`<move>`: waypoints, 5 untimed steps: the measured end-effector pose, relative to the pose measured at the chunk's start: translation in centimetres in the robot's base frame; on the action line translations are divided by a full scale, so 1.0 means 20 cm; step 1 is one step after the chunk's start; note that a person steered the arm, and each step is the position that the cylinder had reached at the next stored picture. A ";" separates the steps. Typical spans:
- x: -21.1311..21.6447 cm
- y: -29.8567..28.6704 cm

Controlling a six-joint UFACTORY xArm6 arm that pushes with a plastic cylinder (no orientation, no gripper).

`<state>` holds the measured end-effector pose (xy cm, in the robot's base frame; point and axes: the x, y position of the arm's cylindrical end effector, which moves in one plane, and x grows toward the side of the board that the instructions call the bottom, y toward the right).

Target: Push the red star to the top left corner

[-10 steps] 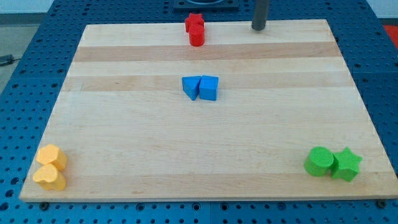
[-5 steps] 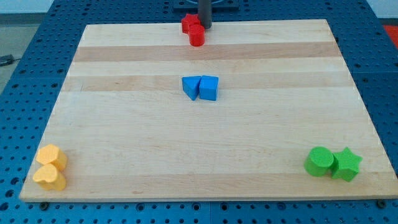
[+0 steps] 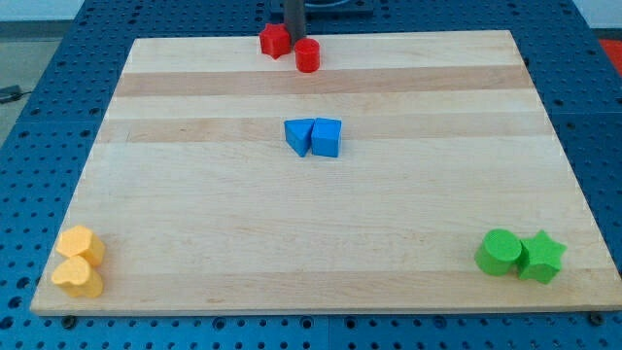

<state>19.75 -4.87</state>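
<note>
Your tip (image 3: 293,37) touches the red star (image 3: 275,40) on its right side; no clamping applies. The star lies left of the tip, at the board's (image 3: 194,243) top edge, so you push leftward.

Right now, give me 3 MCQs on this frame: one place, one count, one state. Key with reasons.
1. Where is my tip?
A. between the red star and the red cylinder, at the view's top edge
B. beside the green star
C. over the yellow blocks

2. How many blue blocks lie mid-board?
A. one
B. two
C. three

3. The red star and red cylinder are:
A. stacked
B. pressed together
C. apart

Key:
1 A: the rod ends just right of the star, up-left of the cylinder.
2 B: a blue triangular block and a blue cube sit side by side.
3 C: bare wood shows between them.
</note>
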 end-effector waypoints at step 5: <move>0.20 -0.27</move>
<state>23.81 -10.32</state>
